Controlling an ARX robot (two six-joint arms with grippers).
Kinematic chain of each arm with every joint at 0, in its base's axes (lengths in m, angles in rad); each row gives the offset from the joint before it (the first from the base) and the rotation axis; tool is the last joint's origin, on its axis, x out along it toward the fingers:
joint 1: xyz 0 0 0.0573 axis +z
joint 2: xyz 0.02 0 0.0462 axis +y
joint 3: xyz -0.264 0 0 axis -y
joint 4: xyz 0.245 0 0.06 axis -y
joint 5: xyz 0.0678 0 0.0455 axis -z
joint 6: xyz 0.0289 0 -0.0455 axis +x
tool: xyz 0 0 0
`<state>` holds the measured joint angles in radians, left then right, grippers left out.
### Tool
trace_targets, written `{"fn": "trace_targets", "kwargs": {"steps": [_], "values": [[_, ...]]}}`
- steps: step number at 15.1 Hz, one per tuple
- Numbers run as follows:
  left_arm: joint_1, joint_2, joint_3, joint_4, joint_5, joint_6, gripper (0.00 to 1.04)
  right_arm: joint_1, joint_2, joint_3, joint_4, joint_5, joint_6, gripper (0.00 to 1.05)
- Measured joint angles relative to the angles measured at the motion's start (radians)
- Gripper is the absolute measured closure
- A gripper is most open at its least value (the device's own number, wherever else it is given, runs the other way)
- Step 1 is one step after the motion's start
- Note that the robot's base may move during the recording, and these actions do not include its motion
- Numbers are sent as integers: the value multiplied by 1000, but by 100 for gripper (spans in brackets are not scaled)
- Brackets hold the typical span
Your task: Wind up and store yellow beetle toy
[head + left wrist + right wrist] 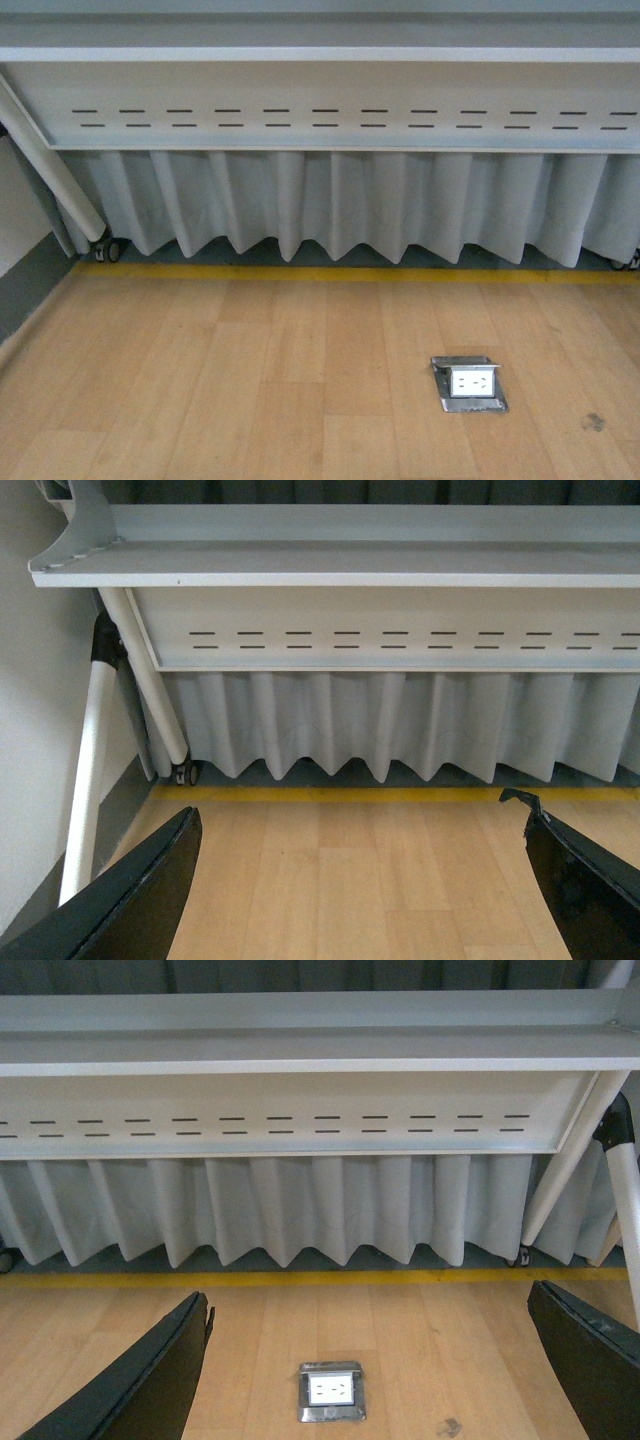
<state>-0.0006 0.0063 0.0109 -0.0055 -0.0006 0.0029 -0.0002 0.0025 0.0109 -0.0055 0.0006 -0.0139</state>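
- Two grippers in view, one per wrist camera: left gripper (360, 880) with jaws spread wide apart, nothing between them; right gripper (370, 1360) likewise wide apart and empty.
- Neither arm shows in the front view.
- The yellow beetle toy appears in none of the three views; I cannot tell where it sits. No box in sight either.
- Handling, as a judgement from the task wording only: a small toy car should be light, rigid and probably slick-bodied; take it across the flanks, wheels left free for the winding.
- Below and ahead of the right gripper: a metal floor socket (331, 1392) standing open, raised from the wooden floor (250, 380), a dark scuff (450, 1426) just beside it.
- Beyond both grippers: a yellow floor line (300, 271), then a pleated grey curtain (350, 205) hanging under a white table frame (330, 110) with slotted vents.
- Off to the left gripper's side: a folding table leg (150, 680) on a castor (183, 773), near a pale wall (40, 730).
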Motion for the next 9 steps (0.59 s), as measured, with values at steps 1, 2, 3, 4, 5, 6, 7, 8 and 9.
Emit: {"fn": "trace_targets", "kwargs": {"steps": [1,2,3,4,5,6,7,8,9], "values": [[0,0,0,0,0,0,7,0,0,0,0,0,0,6],[0,0,0,0,0,0,7,0,0,0,0,0,0,6],[0,0,0,0,0,0,7,0,0,0,0,0,0,6],[0,0,0,0,0,0,7,0,0,0,0,0,0,6],[0,0,0,0,0,0,7,0,0,0,0,0,0,6],[0,0,0,0,0,0,7,0,0,0,0,0,0,6],[0,0,0,0,0,0,7,0,0,0,0,0,0,6],[0,0,0,0,0,0,7,0,0,0,0,0,0,6],[0,0,0,0,0,0,7,0,0,0,0,0,0,6]]}}
